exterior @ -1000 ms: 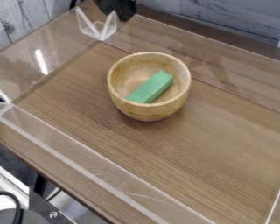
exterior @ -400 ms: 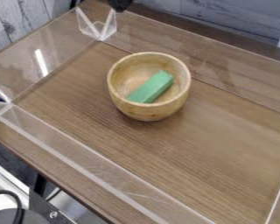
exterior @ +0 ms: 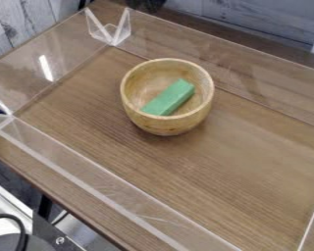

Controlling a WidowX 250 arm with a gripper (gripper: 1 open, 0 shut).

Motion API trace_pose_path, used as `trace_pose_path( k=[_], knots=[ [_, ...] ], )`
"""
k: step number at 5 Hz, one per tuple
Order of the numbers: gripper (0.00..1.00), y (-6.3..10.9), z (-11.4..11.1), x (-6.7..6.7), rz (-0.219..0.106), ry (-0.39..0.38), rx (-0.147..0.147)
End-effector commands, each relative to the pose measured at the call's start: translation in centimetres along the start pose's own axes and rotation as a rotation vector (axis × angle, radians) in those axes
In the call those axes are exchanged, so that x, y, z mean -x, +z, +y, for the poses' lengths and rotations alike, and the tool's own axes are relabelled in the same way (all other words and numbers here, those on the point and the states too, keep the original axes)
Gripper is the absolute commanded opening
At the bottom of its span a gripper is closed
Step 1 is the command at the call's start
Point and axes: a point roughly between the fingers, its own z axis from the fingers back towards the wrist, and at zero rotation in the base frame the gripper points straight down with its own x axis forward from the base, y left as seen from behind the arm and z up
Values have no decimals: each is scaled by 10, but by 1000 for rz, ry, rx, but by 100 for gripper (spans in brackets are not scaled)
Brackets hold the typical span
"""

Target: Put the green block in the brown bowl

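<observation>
The brown bowl (exterior: 167, 96) stands on the wooden tabletop a little above the middle of the view. Inside it lies the green block (exterior: 171, 97), resting slantwise on the bowl's floor and inner wall. Only the dark tip of my gripper shows, at the top edge right of the back left corner.
Low clear acrylic walls (exterior: 68, 162) fence the wooden table (exterior: 238, 167) on all sides, with a clear bracket (exterior: 107, 26) at the back left corner. Beyond the front left wall the table edge drops off to dark cables and floor.
The dark gripper at the top edge near the back left corner has withdrawn upward, with only its tip still in view. Bowl and block have not moved.
</observation>
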Motion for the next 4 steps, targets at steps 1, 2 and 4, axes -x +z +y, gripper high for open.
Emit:
trace_pose_path(
  k=[1, 2, 4],
  knots=[
    [100, 6, -2, -8, -72, 6, -59],
    [100, 6, 32, -8, -106, 105, -46],
    [0, -13, 69, -2, -113, 162, -23]
  ],
)
